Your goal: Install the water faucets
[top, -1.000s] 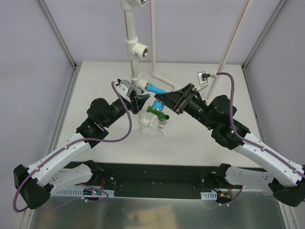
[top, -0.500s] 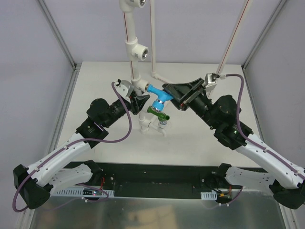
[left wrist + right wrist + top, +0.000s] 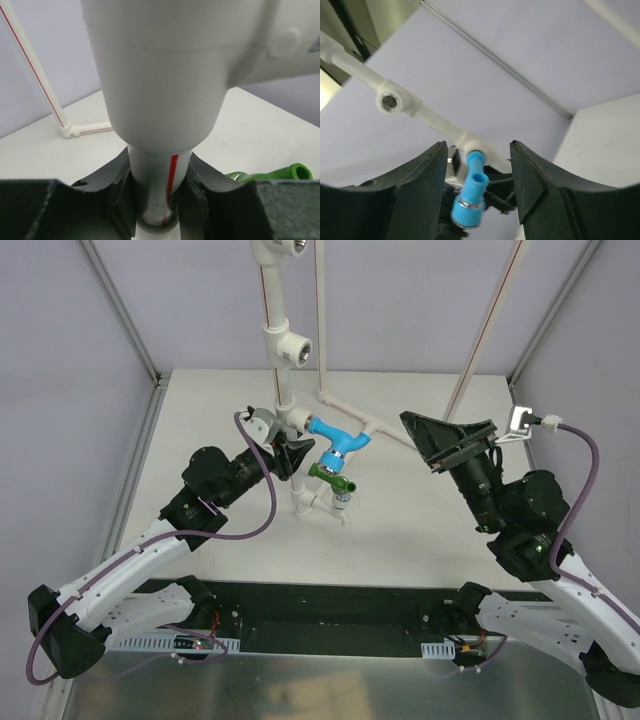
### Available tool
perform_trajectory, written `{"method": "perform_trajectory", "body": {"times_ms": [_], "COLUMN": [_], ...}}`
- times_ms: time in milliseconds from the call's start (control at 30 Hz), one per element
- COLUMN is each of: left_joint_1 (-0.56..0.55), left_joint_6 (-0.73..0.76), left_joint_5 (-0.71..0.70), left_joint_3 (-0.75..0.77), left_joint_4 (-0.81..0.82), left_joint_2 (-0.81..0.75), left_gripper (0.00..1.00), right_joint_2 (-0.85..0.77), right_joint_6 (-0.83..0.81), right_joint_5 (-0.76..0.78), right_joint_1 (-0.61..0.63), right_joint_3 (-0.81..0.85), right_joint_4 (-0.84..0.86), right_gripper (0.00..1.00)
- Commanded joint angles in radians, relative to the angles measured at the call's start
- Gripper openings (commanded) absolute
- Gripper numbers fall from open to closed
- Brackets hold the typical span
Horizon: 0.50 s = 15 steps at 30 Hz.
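Observation:
A light blue faucet (image 3: 335, 440) sits screwed into a white tee on the upright white pipe (image 3: 283, 390); it also shows in the right wrist view (image 3: 471, 197). A dark green faucet (image 3: 331, 477) sits in a lower tee; its spout shows in the left wrist view (image 3: 280, 174). My left gripper (image 3: 287, 455) is shut on the white pipe (image 3: 160, 175) just below a tee. My right gripper (image 3: 448, 440) is open and empty, to the right of the blue faucet and apart from it, pointing at it (image 3: 479, 200).
Higher white tees with open sockets (image 3: 288, 345) stand on the same pipe. Thin white pipes with red stripes (image 3: 488, 325) lean at the back. A low pipe fitting (image 3: 330, 398) lies on the table behind. The enclosure walls close in the sides.
My right gripper has let go of the blue faucet and drawn back to the right. The blue faucet stays in its tee. The left arm has not moved.

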Motion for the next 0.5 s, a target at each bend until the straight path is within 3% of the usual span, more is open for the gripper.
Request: {"method": "perform_trajectory", "body": {"times_ms": [0,167,300,367,467], "left_joint_1": [-0.008,-0.006,-0.006,-0.008,-0.008], "left_joint_6": [-0.106,-0.106,-0.108,-0.109,-0.112], "left_joint_5": [0.011,0.016,0.019,0.025,0.03], "left_joint_3": [0.0,0.001,0.004,0.006,0.01], "left_joint_4": [-0.052,-0.053,-0.053,-0.055,-0.056], "left_joint_2": [-0.014,-0.016,-0.017,-0.013,-0.014], "left_gripper": [0.0,0.0,0.0,0.0,0.0], "right_joint_2": [-0.042,-0.042,-0.082,-0.091,-0.083], "right_joint_6": [-0.551,-1.212,-1.629,-1.8,-1.906], "right_joint_5": [0.07,-0.112,-0.333,-0.428,-0.54], "right_joint_1": [-0.002,-0.001,-0.001,-0.001,0.003], "right_joint_3": [0.027,0.037,-0.039,-0.064,-0.073], "right_joint_4": [-0.009,-0.09,-0.113,-0.11,-0.042], "right_gripper": [0.59,0.63,0.68,0.68,0.68]}}
